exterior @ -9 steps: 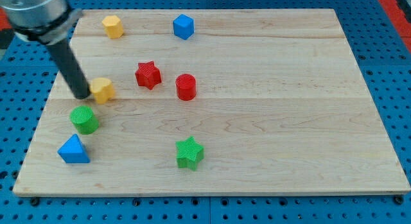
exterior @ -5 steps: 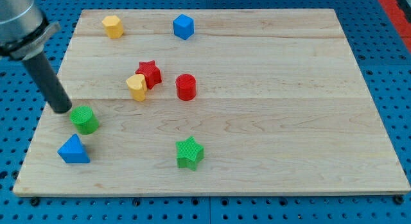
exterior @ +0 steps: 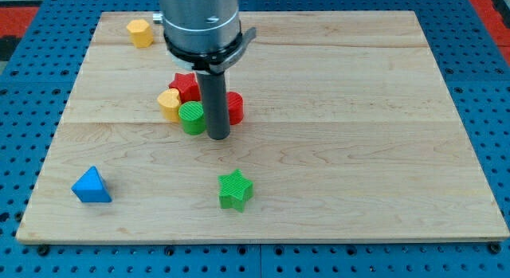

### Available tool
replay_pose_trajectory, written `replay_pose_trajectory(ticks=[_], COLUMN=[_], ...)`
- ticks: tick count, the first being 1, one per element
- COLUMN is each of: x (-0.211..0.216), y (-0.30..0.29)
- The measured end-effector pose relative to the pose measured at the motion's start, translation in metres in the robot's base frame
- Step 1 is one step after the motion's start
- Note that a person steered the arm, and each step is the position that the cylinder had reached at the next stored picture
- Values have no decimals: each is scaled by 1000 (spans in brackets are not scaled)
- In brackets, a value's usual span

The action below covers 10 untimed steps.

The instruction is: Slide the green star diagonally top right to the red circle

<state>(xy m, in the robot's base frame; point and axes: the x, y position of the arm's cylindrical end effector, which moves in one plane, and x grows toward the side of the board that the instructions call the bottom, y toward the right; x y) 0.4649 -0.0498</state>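
The green star lies near the view's bottom, a little left of centre. The red circle stands above it, partly hidden behind my rod. My tip rests on the board just below the red circle and right beside the green circle. It is well above the green star, apart from it. A red star and a yellow block crowd against the green circle's upper left.
A blue triangle sits at the view's bottom left. A yellow block sits at the top left. The arm's grey body hides the board's top area where a blue block stood. The wooden board lies on a blue pegboard.
My tip has moved from the board's left side to the centre. The green circle now stands beside the yellow block and red star. The blue block is hidden behind the arm.
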Motion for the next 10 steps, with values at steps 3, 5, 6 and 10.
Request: replay_pose_trajectory(ticks=[3,5,6,10], x=[86,102,42,-33], y=[123,-27,-46,115])
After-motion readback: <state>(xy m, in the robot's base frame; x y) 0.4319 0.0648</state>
